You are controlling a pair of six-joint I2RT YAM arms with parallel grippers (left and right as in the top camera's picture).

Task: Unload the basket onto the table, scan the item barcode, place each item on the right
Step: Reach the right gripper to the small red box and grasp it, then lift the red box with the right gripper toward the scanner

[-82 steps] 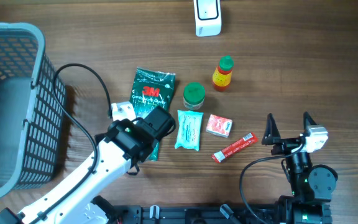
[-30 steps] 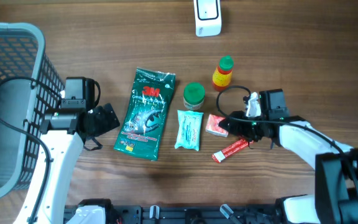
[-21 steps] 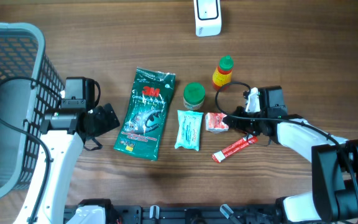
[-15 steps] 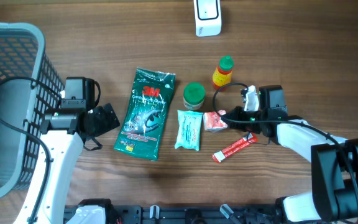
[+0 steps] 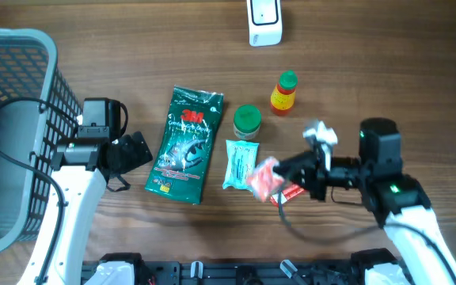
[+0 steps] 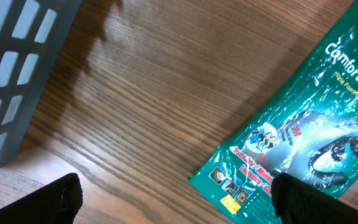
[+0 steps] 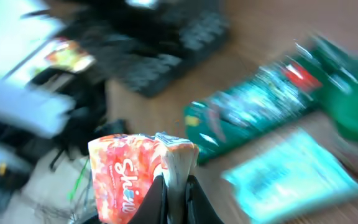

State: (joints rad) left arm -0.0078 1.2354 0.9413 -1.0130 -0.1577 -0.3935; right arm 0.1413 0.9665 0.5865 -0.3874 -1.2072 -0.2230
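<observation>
Overhead shows the right gripper (image 5: 290,172) pinched shut on the red packet (image 5: 264,178). The packet sticks out past the fingertips toward the teal pack (image 5: 240,165) and overlaps that pack's edge in this view. The right wrist picture is blurred, but the packet's crimped edge sits clamped between the jaws, with its printed face just left of them. The left gripper (image 5: 131,154) is spread wide and holds nothing, with the green bag (image 5: 187,144) just beyond its fingertips. The scanner (image 5: 264,20) lies well apart from both grippers.
</observation>
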